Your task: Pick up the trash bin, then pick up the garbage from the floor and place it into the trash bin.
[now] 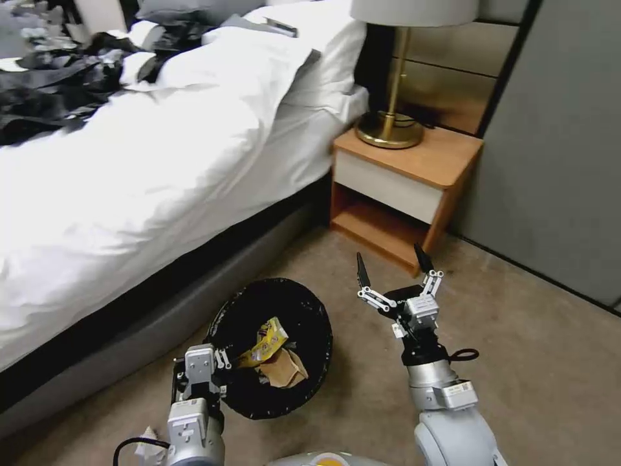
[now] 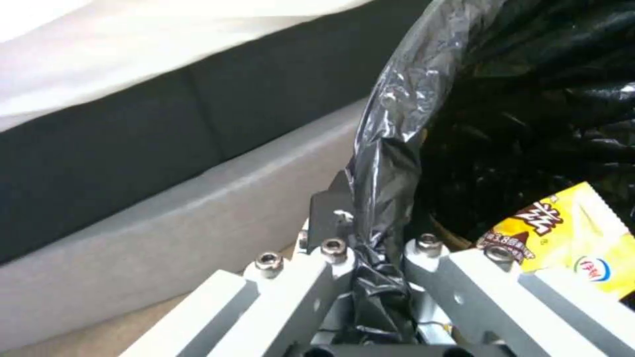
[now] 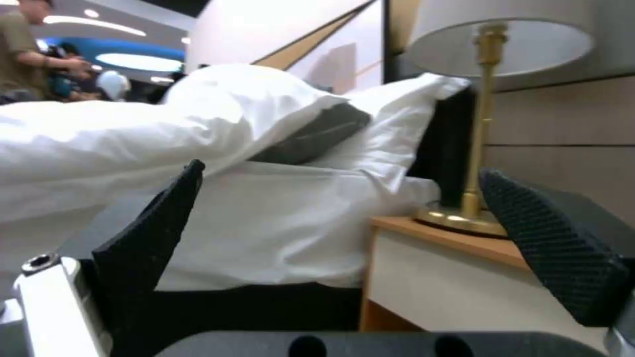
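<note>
Trash bin [image 1: 272, 346] is held up off the carpet floor [image 1: 517, 362] close against the bed [image 1: 129, 194] base, at 11 o'clock from the robot's front. Left end effector [image 1: 223, 362] is pinched on the bin's rim at its 9 o'clock side, black liner [image 2: 384, 163] bunched between the fingers [image 2: 327, 218].

Inside: yellow wrapper [image 1: 265, 340], brown paper bag [image 1: 284, 369].

Judgement: bin light and stiff-walled, contents near weightless. The liner is slick and could slide over the rim, so the grip should catch plastic wall as well as film.

Right end effector [image 1: 394, 268] hovers spread wide and empty, at 3 o'clock of the bin.

Room: bed blocks the 9–12 side; nightstand [image 1: 401, 188] at 1 o'clock; open carpet at 3–5.
</note>
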